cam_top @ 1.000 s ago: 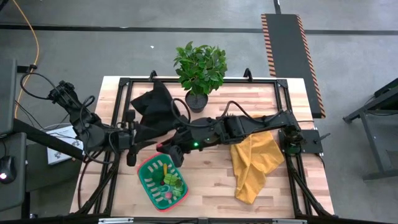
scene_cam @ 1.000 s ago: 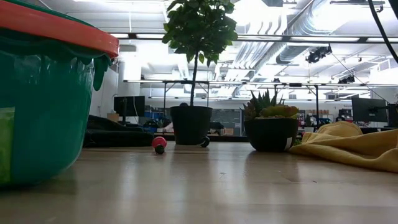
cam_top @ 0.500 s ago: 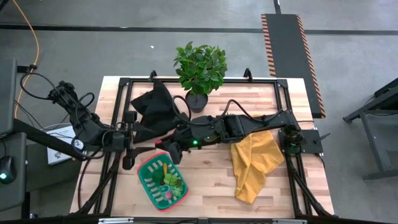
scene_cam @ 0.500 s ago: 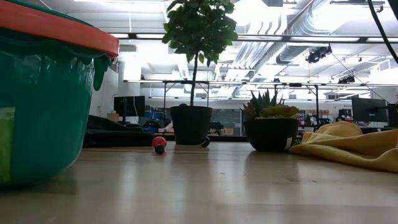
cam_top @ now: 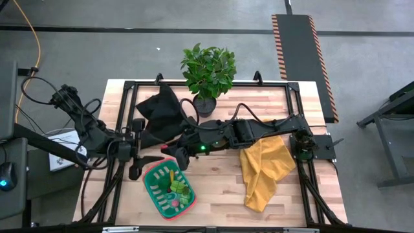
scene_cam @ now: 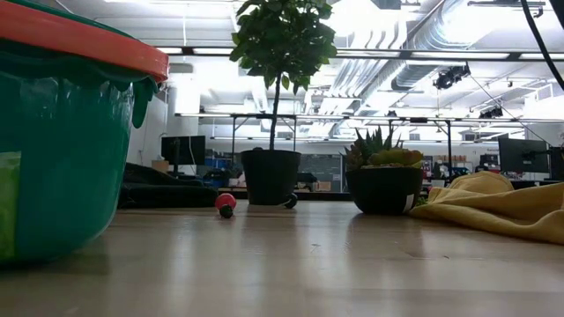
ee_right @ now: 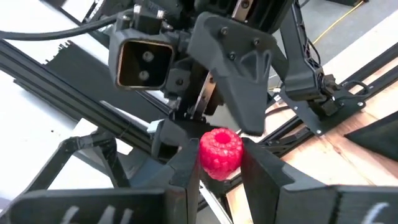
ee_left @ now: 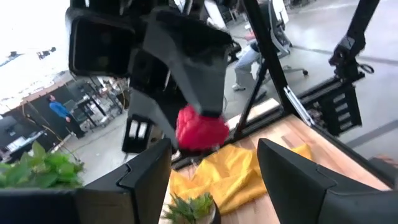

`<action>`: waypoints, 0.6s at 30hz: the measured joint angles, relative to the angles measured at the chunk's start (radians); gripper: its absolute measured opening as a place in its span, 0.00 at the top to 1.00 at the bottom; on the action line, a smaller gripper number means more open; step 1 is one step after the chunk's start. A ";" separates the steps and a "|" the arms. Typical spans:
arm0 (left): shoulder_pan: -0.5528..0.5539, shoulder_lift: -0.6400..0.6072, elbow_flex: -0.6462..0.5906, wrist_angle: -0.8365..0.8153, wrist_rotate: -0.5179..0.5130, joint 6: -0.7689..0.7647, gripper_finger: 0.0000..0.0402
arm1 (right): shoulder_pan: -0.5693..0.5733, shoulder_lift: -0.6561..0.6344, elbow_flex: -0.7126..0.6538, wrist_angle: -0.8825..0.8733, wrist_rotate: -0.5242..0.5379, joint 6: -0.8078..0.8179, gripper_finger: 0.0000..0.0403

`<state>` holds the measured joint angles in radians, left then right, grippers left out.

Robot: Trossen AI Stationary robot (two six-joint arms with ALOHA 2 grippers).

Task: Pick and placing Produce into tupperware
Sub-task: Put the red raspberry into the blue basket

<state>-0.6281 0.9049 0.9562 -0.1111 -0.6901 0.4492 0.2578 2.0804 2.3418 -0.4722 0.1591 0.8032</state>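
Holding a red raspberry (ee_right: 220, 153) pinched between its fingers, right gripper (cam_top: 173, 157) sits high above the tupperware (cam_top: 154, 188) | left gripper (cam_top: 150, 160) beside it, facing it, fingers spread and empty | other produce (cam_top: 176, 189) lies inside tupperware | small red piece (scene_cam: 226, 202) on table (cam_top: 220, 181) by leafy potted plant (cam_top: 208, 71).

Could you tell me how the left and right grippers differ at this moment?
The right gripper is shut on a red raspberry; the left gripper is open and holds nothing. The right gripper reaches in from the table's right edge, the left gripper from its left edge. Both hang high above the tupperware.
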 joint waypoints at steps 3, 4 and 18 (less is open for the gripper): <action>0.000 0.018 0.001 0.017 -0.008 0.027 0.43 | -0.002 0.000 0.000 -0.004 -0.001 0.000 0.80; 0.000 0.023 0.001 0.017 -0.019 0.030 0.43 | -0.002 0.000 0.000 -0.003 -0.002 0.000 0.80; 0.001 0.026 0.000 0.094 -0.066 0.070 0.43 | -0.002 0.000 0.000 0.001 -0.001 -0.001 0.80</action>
<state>-0.6275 0.9310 0.9565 -0.0175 -0.7563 0.5194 0.2558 2.0808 2.3417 -0.4712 0.1581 0.8024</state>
